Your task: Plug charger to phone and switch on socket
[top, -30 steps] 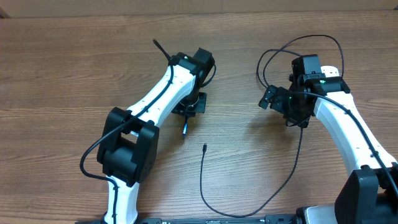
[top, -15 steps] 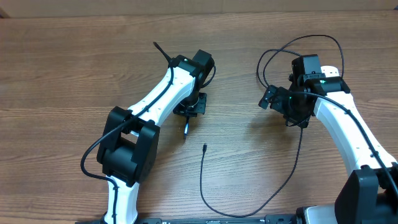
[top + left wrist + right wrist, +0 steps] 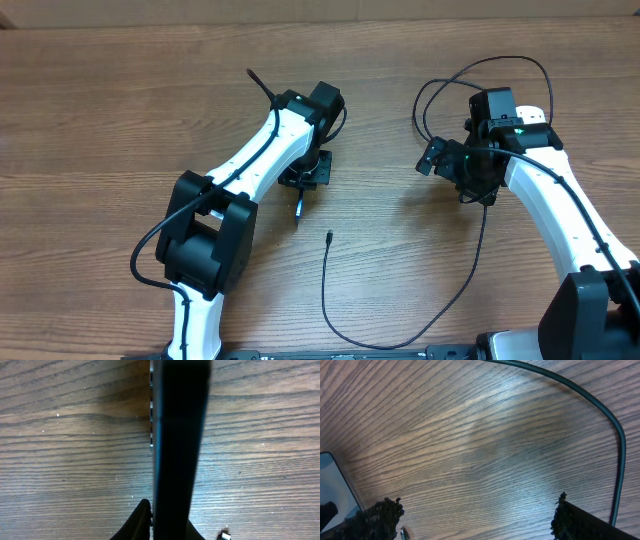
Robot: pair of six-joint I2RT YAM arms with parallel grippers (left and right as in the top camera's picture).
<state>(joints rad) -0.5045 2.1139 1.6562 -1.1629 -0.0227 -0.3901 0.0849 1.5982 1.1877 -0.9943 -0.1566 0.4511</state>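
Overhead, the three pictures spanning the last second match almost line for line. Neither white-and-black arm has shifted, and the long thin black charger cable (image 3: 324, 290) lies in the same loop on the brown wood-grain table (image 3: 100, 150). Nothing visible has advanced, so I judge this a pause, with the plugging-in not yet begun.

In the left wrist view, the slim dark rectangular phone (image 3: 180, 440) stands on its long edge and runs straight out ahead of the left gripper (image 3: 167, 527). Its two black fingers (image 3: 142, 520) sit against the phone's two faces. It looks clamped on the phone, steadying it upright; how firm the squeeze is I cannot tell.

The cable's tiny connector tip (image 3: 329, 237) lies loose on the wood, ahead of that gripper and a little past the phone's free end, touching neither.

In the right wrist view, the right gripper (image 3: 475, 522) is spread wide and empty, with bare wood between its fingers. A curve of cable passes ahead of it and off to one side. The connector tip is well apart from it, over toward the left arm.

Only a sliver of the white power strip socket (image 3: 540, 111) shows, behind the right wrist. Its switches are hidden.

Fetching the tip looks like the right gripper's job.
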